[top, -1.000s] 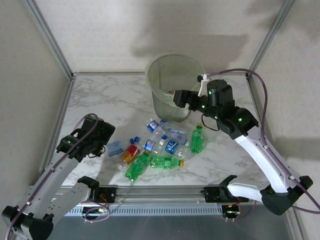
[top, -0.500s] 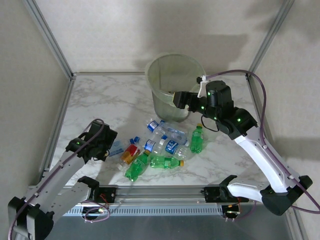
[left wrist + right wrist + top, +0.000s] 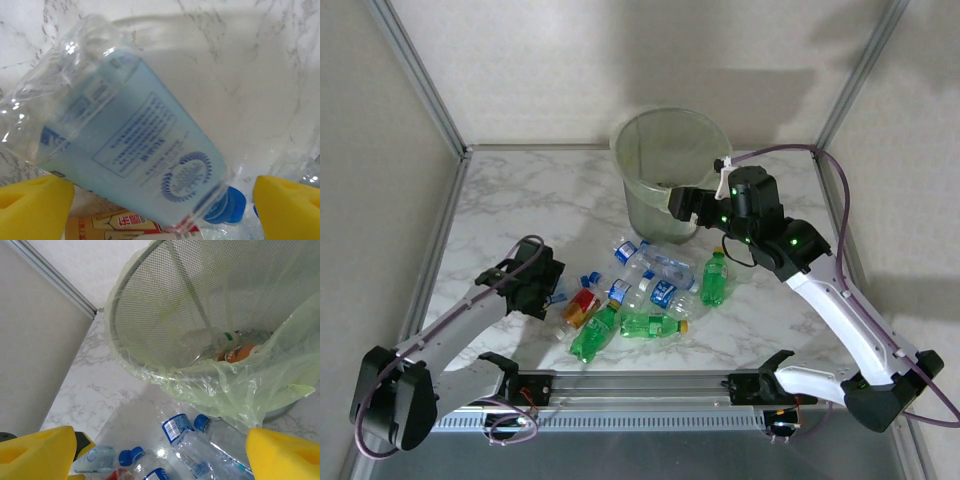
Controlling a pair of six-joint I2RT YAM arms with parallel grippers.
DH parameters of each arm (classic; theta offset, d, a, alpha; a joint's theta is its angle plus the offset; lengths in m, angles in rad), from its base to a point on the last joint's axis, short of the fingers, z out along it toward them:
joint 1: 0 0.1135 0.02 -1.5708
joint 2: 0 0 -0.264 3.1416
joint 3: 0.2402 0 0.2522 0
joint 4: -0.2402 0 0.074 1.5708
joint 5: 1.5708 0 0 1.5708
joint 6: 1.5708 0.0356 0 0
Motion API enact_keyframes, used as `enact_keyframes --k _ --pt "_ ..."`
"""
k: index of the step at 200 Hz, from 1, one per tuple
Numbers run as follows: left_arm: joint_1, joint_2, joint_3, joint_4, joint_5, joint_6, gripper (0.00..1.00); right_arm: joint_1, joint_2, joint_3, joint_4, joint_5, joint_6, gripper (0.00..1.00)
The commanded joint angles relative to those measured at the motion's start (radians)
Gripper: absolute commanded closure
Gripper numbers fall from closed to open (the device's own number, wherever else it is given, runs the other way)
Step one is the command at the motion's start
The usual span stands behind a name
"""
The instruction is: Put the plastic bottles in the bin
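Left tool (image 3: 162, 210) descended, straddling the blue-labelled bottle (image 3: 130, 145).

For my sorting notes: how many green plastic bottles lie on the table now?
3. One green plastic bottle lies right of the clear plastic bottles, a second at their front left, a third at their front centre. More may be hidden beneath.

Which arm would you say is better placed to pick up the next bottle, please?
Left. The left claw hangs open, low over the blue-labelled bottle at the left edge of the pile, a pad on either side. The right claw hovers open and empty beside the bin.
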Motion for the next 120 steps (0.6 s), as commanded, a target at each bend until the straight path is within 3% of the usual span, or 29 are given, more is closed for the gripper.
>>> enact_keyframes --k 1,43,90,120 --pt "-0.005 0.043 -0.021 0.024 0.027 -0.143 0.08 0.002 -0.017 0.014 -0.013 0.041 0.013 0.12" --pt "0.004 0.145 -0.013 0.095 0.031 -0.112 0.13 0.002 -0.047 -0.026 0.002 0.048 0.045 0.12" --pt "0.038 0.152 -0.023 0.090 0.012 -0.097 0.21 0.002 0.001 0.062 -0.046 0.061 0.009 0.12" --pt "0.069 0.155 0.008 0.065 -0.016 -0.046 0.24 0.002 -0.022 0.027 -0.023 0.073 0.030 0.12"
